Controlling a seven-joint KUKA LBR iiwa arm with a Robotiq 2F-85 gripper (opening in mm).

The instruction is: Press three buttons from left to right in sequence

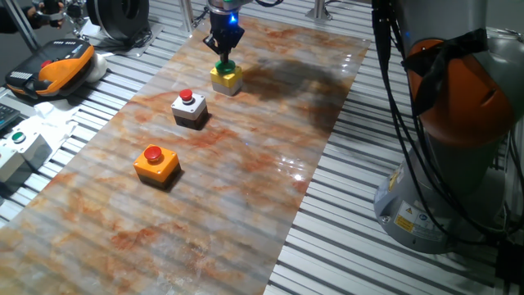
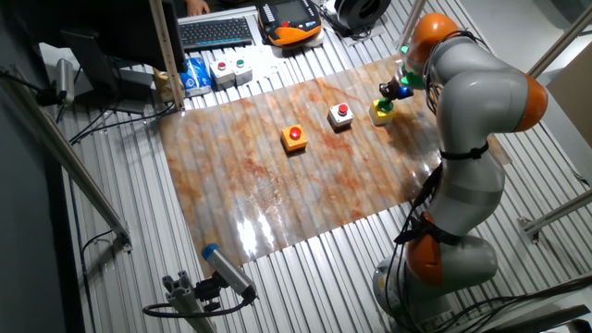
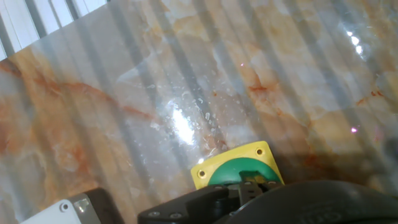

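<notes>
Three buttons stand in a row on the marbled sheet [image 1: 246,197]. The yellow box with green cap [image 1: 227,79] is farthest, the grey-white box with red cap [image 1: 189,109] is in the middle, and the orange box with red cap [image 1: 156,165] is nearest. My gripper [image 1: 223,59] points straight down with its fingertips together on the green cap. In the hand view the shut gripper [image 3: 247,184] covers part of the green cap [image 3: 239,169] on the yellow box [image 3: 211,168]. In the other fixed view the gripper [image 2: 387,100] is over the yellow box [image 2: 380,115].
A white control box with a small green button [image 1: 20,147] and an orange teach pendant [image 1: 53,70] lie left of the sheet on the slatted table. The arm's base [image 1: 458,131] with cables stands at the right. A keyboard [image 2: 215,32] lies at the far side.
</notes>
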